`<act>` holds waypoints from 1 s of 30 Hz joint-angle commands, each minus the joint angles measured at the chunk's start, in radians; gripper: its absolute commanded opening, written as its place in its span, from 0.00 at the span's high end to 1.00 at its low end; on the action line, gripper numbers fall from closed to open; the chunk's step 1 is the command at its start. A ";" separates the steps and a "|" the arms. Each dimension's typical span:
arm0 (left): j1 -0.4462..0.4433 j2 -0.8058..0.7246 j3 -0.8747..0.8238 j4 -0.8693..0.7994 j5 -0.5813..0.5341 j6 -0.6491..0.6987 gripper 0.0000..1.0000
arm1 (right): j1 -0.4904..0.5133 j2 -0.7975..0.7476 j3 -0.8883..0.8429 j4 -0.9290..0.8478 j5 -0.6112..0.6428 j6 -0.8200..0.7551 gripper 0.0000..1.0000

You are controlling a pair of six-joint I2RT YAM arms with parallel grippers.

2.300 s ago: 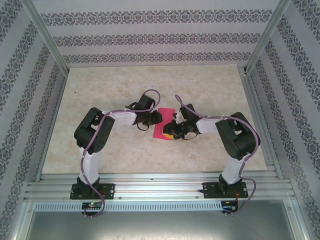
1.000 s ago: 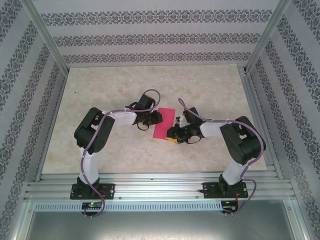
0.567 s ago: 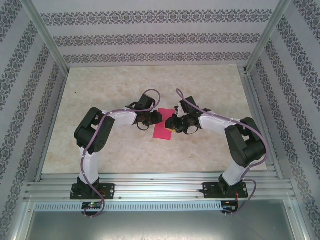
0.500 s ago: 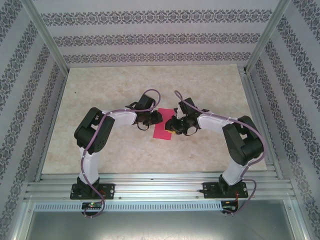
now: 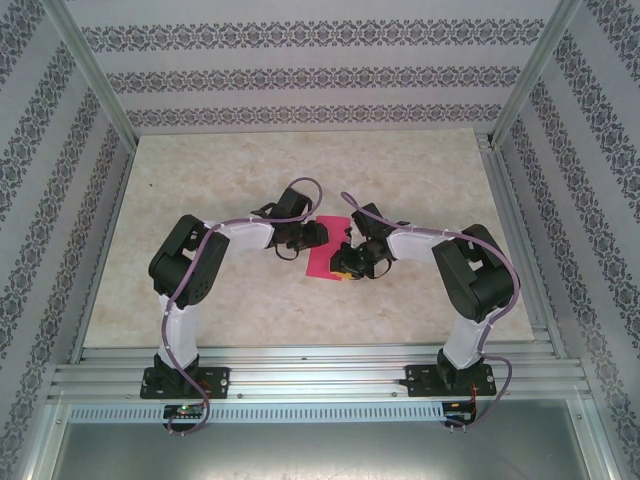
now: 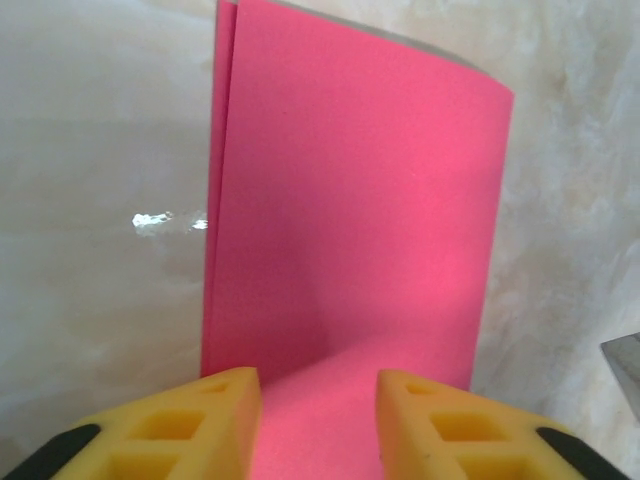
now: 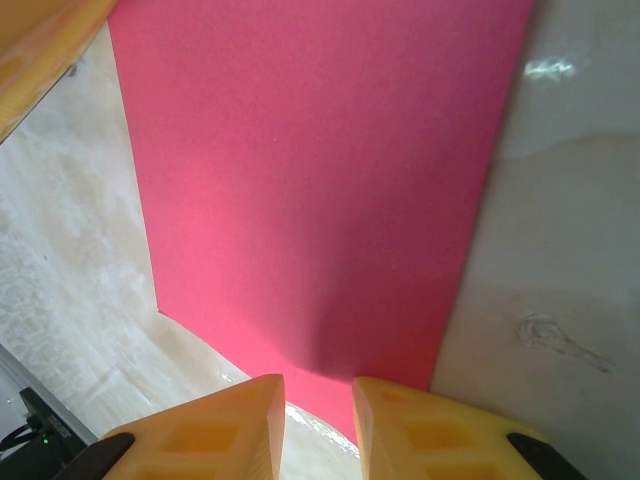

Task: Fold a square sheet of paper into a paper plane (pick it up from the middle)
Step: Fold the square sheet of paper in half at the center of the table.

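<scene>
Magenta-pink against pale marbled stone: seen from the top camera, one square sheet of paper [image 5: 326,256] lies flat on the table [image 5: 200,180] near its middle, now a narrow rectangle rather than a square. Two arms reach in toward it from either side. The left gripper [image 5: 316,236] sits at the sheet's far left edge, and the right gripper [image 5: 343,263] sits at its near right edge. From this height it is hard to tell how either pair of jaws stands.

On the left wrist camera, the sheet [image 6: 350,230] proves to be folded double, with two layers showing along its left edge. The left gripper [image 6: 318,400] has its two yellow fingers [image 6: 200,420] plainly apart, pink paper showing in the gap between them. They are not pinching the sheet.

On the right wrist camera, the sheet [image 7: 320,180] spreads ahead as one smooth pink panel on the stone. The right gripper [image 7: 318,420] holds its two yellow fingers [image 7: 215,430] narrowly apart at the sheet's near corner. Whether they touch the paper cannot be told. One blurred yellow-orange shape [image 7: 40,40] crosses the upper left corner.
</scene>
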State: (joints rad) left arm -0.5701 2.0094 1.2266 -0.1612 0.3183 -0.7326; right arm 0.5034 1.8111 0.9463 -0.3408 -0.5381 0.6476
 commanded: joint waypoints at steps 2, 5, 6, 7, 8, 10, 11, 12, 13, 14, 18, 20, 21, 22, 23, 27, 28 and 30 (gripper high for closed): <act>0.006 -0.069 0.002 -0.057 0.005 0.001 0.60 | -0.002 0.015 -0.034 -0.026 0.047 -0.017 0.74; 0.005 -0.098 -0.041 -0.022 0.042 -0.020 0.66 | -0.002 0.016 -0.043 -0.006 0.035 -0.008 0.74; 0.006 -0.101 -0.052 -0.019 0.059 -0.030 0.70 | -0.002 0.016 -0.043 -0.007 0.036 -0.007 0.74; 0.005 -0.105 -0.067 -0.006 0.081 -0.040 0.71 | -0.002 0.015 -0.043 -0.007 0.038 -0.007 0.74; 0.004 -0.109 -0.082 0.014 0.097 -0.053 0.72 | -0.002 0.013 -0.044 -0.006 0.039 -0.006 0.74; 0.001 -0.105 -0.113 0.049 0.126 -0.089 0.73 | -0.002 0.011 -0.046 -0.004 0.038 -0.005 0.74; 0.002 -0.097 -0.123 0.055 0.138 -0.103 0.73 | -0.002 0.010 -0.046 -0.002 0.039 -0.005 0.74; 0.001 -0.092 -0.137 0.076 0.156 -0.118 0.73 | -0.002 0.013 -0.046 0.000 0.036 -0.005 0.74; -0.001 -0.088 -0.155 0.102 0.166 -0.133 0.74 | 0.000 0.014 -0.044 0.002 0.034 -0.004 0.74; -0.003 -0.087 -0.167 0.112 0.163 -0.138 0.74 | 0.000 0.016 -0.044 0.003 0.033 -0.002 0.74; -0.008 -0.065 -0.184 0.088 0.145 -0.136 0.74 | 0.003 -0.002 -0.037 0.003 0.022 0.001 0.74; -0.010 -0.067 -0.197 0.082 0.129 -0.131 0.74 | 0.003 -0.025 -0.034 0.012 0.009 0.010 0.73; -0.010 -0.065 -0.199 0.074 0.125 -0.125 0.75 | 0.004 -0.038 -0.033 0.018 0.001 0.014 0.74; -0.010 -0.065 -0.201 0.071 0.120 -0.119 0.75 | 0.004 -0.051 -0.029 0.023 -0.014 0.018 0.73; -0.011 -0.063 -0.202 0.067 0.115 -0.114 0.75 | 0.008 -0.064 -0.027 0.027 -0.023 0.021 0.73; -0.012 -0.057 -0.193 0.044 0.109 -0.094 0.75 | 0.017 -0.086 -0.039 0.056 -0.067 0.028 0.72; -0.011 -0.058 -0.193 0.047 0.108 -0.094 0.75 | 0.017 -0.082 -0.053 0.084 -0.077 0.035 0.72; -0.012 -0.057 -0.187 0.041 0.111 -0.089 0.75 | 0.014 -0.054 -0.057 0.081 -0.068 0.033 0.72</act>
State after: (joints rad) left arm -0.5709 1.9255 1.0496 -0.0845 0.4446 -0.8452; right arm 0.5106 1.7496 0.9146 -0.2871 -0.5823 0.6643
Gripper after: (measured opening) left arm 0.251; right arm 0.277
